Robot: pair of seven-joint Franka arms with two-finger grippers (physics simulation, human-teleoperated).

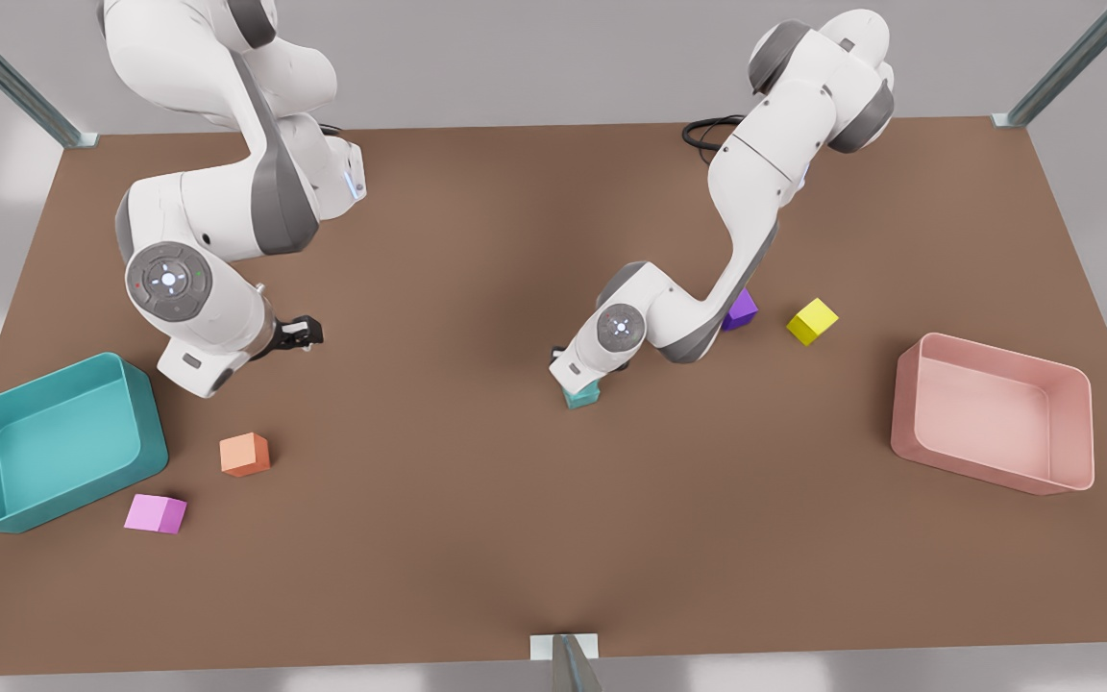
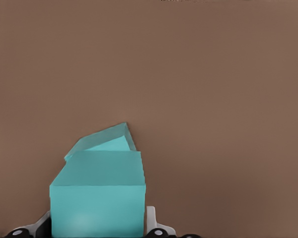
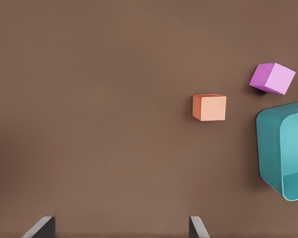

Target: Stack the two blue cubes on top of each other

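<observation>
In the left wrist view, one blue cube (image 2: 97,198) sits between my left gripper's (image 2: 97,229) fingers (image 2: 151,218), which are shut on it. The other blue cube (image 2: 107,141) lies just beyond and below it, turned at an angle and mostly covered; I cannot tell if the two touch. In the front view this left gripper (image 1: 578,377) is low over the table's middle, with teal (image 1: 582,395) showing under it. My right gripper (image 1: 299,333) waits open above the table at the front view's left, its fingertips (image 3: 198,228) wide apart and holding nothing.
A teal bin (image 1: 148,432), an orange cube (image 1: 244,454) and a pink cube (image 1: 156,512) lie at the front view's left. A purple cube (image 1: 739,309), a yellow cube (image 1: 812,320) and a pink bin (image 1: 976,471) are at its right.
</observation>
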